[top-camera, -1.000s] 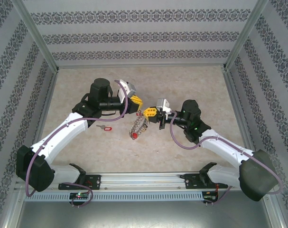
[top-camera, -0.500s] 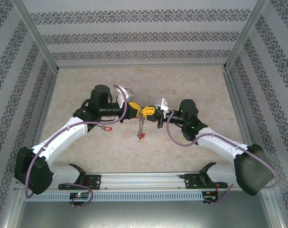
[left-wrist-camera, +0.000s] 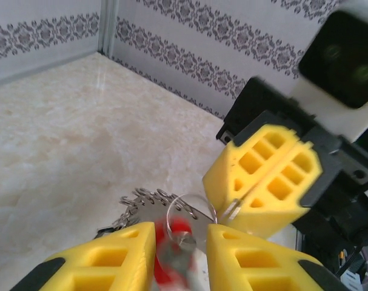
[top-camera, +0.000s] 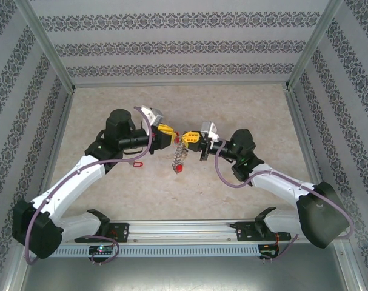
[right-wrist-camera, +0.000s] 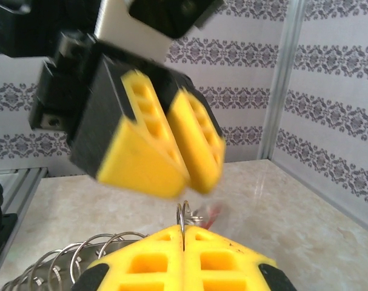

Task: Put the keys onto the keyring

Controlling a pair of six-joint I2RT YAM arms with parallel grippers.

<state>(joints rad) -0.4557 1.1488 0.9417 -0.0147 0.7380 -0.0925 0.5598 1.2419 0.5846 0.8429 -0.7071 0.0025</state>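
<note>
Grey metal keyring hangs over the middle of the table, pinched tight by the right gripper. The left gripper is narrow; I cannot tell if it holds anything. One red-tagged key lies at nine o'clock, not yet on.

- Keyring: hangs over the middle of the desk, its top between the right gripper fingers.
- Left gripper: just left of the right gripper, tip to tip, above the keyring.
- Loose key: flat on the desk, well left of the keyring, beside the left arm.
</note>
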